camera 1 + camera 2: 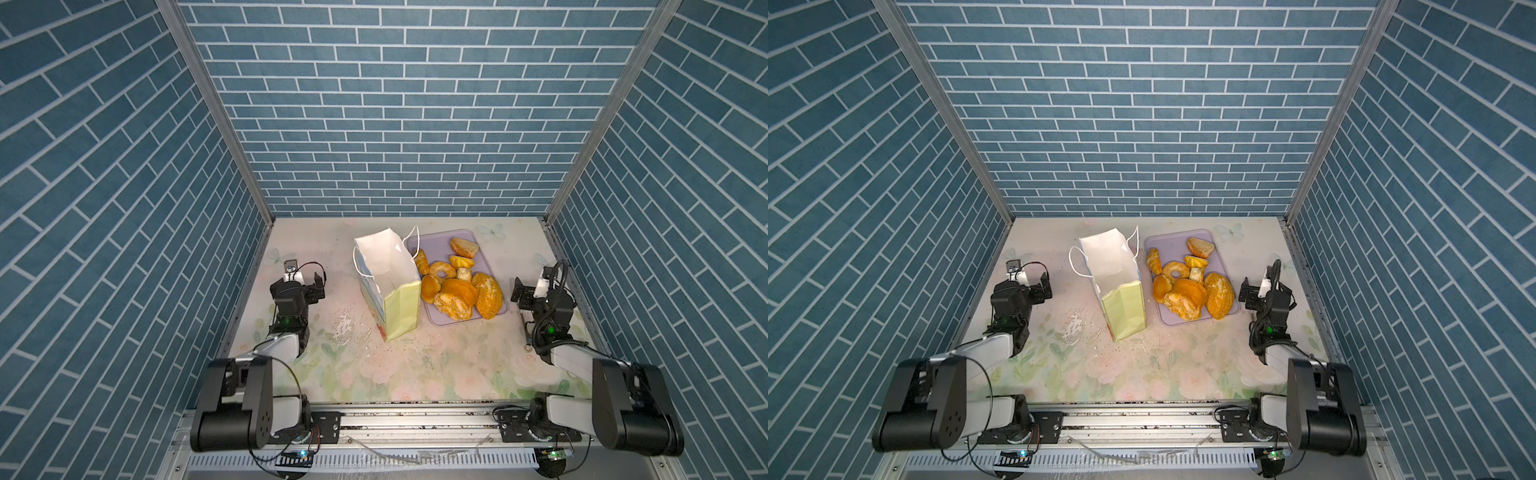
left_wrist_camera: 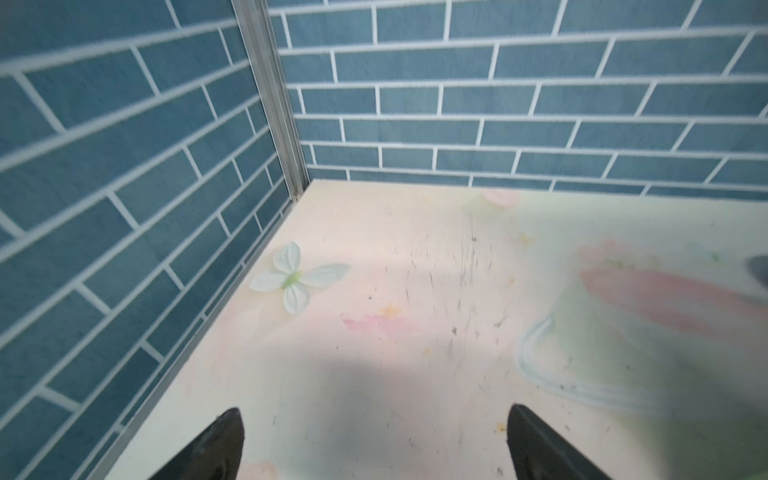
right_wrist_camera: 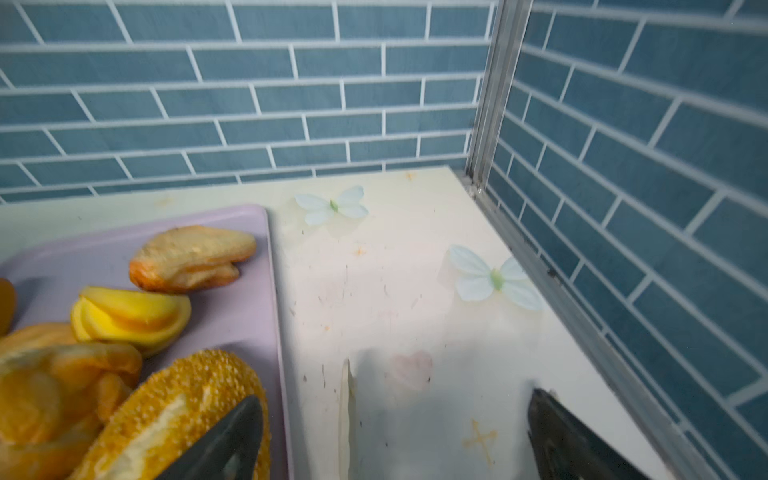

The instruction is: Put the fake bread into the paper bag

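The paper bag [image 1: 388,282] [image 1: 1119,286] stands upright and open in mid table, white lining showing, its yellow-green narrow side toward the front. Just right of it, the fake bread [image 1: 455,286] [image 1: 1187,286] lies piled on a lilac tray [image 1: 436,245]: a ring doughnut [image 1: 442,270], a seeded oval loaf [image 1: 488,295] [image 3: 178,399], round buns and others. My left gripper [image 1: 305,284] [image 2: 374,415] is open and empty, left of the bag near the left wall. My right gripper [image 1: 532,293] [image 3: 395,397] is open and empty beside the tray's right edge.
Blue brick-patterned walls close in the table on the left, back and right. The floral tabletop [image 1: 415,365] is scuffed in front of the bag. Flat butterfly prints [image 3: 494,278] lie by the right wall. The arm bases stand on a rail [image 1: 415,419] at the front edge.
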`<control>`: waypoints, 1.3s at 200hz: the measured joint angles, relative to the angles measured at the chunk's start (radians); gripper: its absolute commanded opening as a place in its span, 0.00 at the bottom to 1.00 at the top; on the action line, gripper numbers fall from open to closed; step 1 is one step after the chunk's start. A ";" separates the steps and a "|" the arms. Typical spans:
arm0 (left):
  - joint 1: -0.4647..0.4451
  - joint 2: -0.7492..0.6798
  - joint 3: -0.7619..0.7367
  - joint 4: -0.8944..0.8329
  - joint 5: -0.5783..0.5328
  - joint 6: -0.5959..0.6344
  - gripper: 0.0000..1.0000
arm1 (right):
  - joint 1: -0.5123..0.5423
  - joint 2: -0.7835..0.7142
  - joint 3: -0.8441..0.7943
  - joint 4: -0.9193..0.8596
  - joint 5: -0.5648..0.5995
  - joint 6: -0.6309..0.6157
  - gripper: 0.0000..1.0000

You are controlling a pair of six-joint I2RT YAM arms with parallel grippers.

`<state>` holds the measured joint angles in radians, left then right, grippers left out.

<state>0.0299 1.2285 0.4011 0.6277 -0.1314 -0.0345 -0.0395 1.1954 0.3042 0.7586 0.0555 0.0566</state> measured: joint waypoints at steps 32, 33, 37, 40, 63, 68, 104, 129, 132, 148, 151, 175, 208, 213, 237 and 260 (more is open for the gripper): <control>0.003 -0.176 0.165 -0.312 0.074 -0.049 1.00 | 0.000 -0.176 0.126 -0.255 -0.001 0.042 0.94; 0.003 -0.179 0.171 -0.320 0.075 -0.050 1.00 | 0.000 -0.181 0.132 -0.267 -0.001 0.045 0.94; 0.003 -0.194 0.200 -0.365 0.089 -0.053 1.00 | 0.000 -0.195 0.148 -0.296 -0.002 0.050 0.93; 0.003 -0.204 0.219 -0.394 0.096 -0.056 1.00 | 0.000 -0.209 0.165 -0.329 -0.003 0.054 0.93; 0.003 -0.271 0.351 -0.610 0.147 -0.066 0.99 | 0.000 -0.269 0.261 -0.526 -0.015 0.098 0.90; 0.003 -0.282 0.378 -0.658 0.157 -0.071 1.00 | 0.000 -0.277 0.281 -0.571 -0.019 0.105 0.89; 0.003 -0.285 0.570 -0.937 0.253 -0.131 0.98 | 0.002 -0.275 0.429 -0.862 -0.056 0.158 0.85; -0.003 -0.264 0.691 -1.081 0.307 -0.187 0.92 | 0.012 -0.229 0.573 -1.042 -0.106 0.175 0.80; -0.004 -0.263 0.704 -1.094 0.311 -0.193 0.91 | 0.014 -0.222 0.590 -1.057 -0.114 0.176 0.80; -0.031 -0.251 0.785 -1.173 0.316 -0.220 0.91 | 0.032 -0.179 0.682 -1.148 -0.150 0.180 0.78; -0.037 -0.249 0.796 -1.181 0.316 -0.223 0.91 | 0.037 -0.170 0.700 -1.165 -0.157 0.181 0.78; -0.133 -0.220 0.924 -1.273 0.306 -0.240 0.91 | 0.092 -0.107 0.811 -1.276 -0.184 0.182 0.78; -0.259 -0.160 1.092 -1.381 0.251 -0.248 0.90 | 0.203 -0.045 0.927 -1.387 -0.207 0.182 0.78; -0.279 -0.148 1.117 -1.398 0.240 -0.247 0.90 | 0.220 -0.037 0.941 -1.398 -0.209 0.182 0.78; -0.365 -0.079 1.225 -1.473 0.195 -0.246 0.89 | 0.294 0.008 1.017 -1.451 -0.219 0.182 0.78; -0.428 -0.021 1.286 -1.530 0.166 -0.246 0.85 | 0.366 0.062 1.084 -1.487 -0.215 0.181 0.78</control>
<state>-0.3977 1.2076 1.6867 -0.9024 0.0345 -0.2810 0.3264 1.2575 1.3880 -0.7280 -0.1593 0.2379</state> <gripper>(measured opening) 0.872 0.777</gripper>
